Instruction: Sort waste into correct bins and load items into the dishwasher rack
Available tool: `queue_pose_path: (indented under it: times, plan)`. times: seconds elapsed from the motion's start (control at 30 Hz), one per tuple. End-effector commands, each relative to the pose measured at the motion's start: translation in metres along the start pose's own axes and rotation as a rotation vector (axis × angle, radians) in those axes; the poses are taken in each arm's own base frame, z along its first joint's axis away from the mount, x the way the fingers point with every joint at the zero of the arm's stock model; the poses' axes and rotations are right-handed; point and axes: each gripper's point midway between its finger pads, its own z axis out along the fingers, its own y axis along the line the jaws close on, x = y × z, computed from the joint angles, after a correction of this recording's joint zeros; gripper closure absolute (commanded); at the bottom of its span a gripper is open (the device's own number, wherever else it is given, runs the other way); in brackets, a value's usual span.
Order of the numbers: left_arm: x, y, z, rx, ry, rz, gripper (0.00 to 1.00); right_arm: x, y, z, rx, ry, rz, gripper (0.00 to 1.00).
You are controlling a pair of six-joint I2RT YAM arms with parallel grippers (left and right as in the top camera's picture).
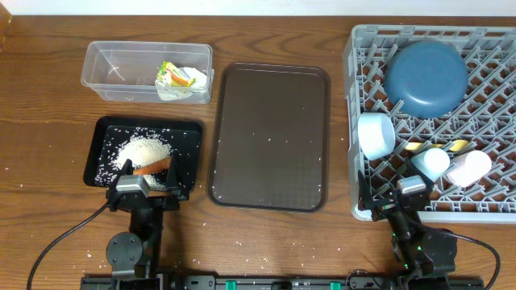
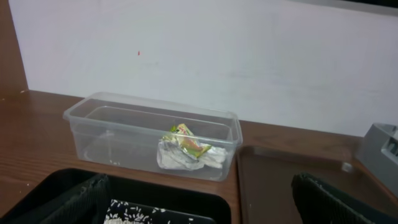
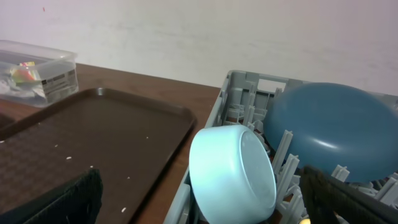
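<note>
Both arms sit at the bottom edge of the frame, each with its fingers spread wide and holding nothing: the left fingers (image 2: pixel 68 202) hang over the near end of the black tray (image 1: pixel 189 129), and the right fingers (image 3: pixel 348 199) are at the lower left corner of the rack (image 1: pixel 492 56). On the wooden desk (image 1: pixel 48 121), the black tray at lower left holds a heap of rice (image 1: pixel 145 149) and a carrot stick (image 1: pixel 153 167). The clear tub (image 1: pixel 121 68) at upper left holds a tissue (image 1: pixel 173 90) with a wrapper (image 1: pixel 179 76) on top. A brown tray (image 1: pixel 270 137) lies at centre, flecked with stray grains. In the rack at right, a large blue bowl lies upside down near the top, a bowl (image 1: pixel 376 134) stands on edge at the left side, and a pale blue cup (image 1: pixel 433 163) and pinkish cup (image 1: pixel 469 168) lie side by side, with a yellow spoon (image 1: pixel 415 147) partly visible just above them.
</note>
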Motion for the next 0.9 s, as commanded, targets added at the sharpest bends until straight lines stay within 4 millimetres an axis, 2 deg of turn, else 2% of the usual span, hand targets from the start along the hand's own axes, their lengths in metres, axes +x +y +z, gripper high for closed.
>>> queue_pose_path:
  times: [0.0,0.13,0.3,0.47,0.87]
  plan:
    - [0.01,0.001,0.001,0.001,0.013,0.028,0.05,0.0,0.001,0.0,-0.001,-0.002,-0.013,0.01]
    - [0.03,0.004,0.004,-0.005,0.054,0.027,0.05,0.0,0.001,0.0,-0.001,-0.002,-0.013,0.01]
    - [0.039,0.004,0.003,-0.001,0.085,0.056,0.05,0.0,0.001,0.0,-0.001,-0.002,-0.013,0.01]
    - [0.058,0.007,0.001,-0.011,0.165,0.056,0.05,0.0,0.001,0.0,-0.001,-0.002,-0.013,0.01]
    - [0.059,0.007,0.001,-0.012,0.166,0.067,0.05,0.0,0.001,0.0,-0.001,-0.002,-0.013,0.01]
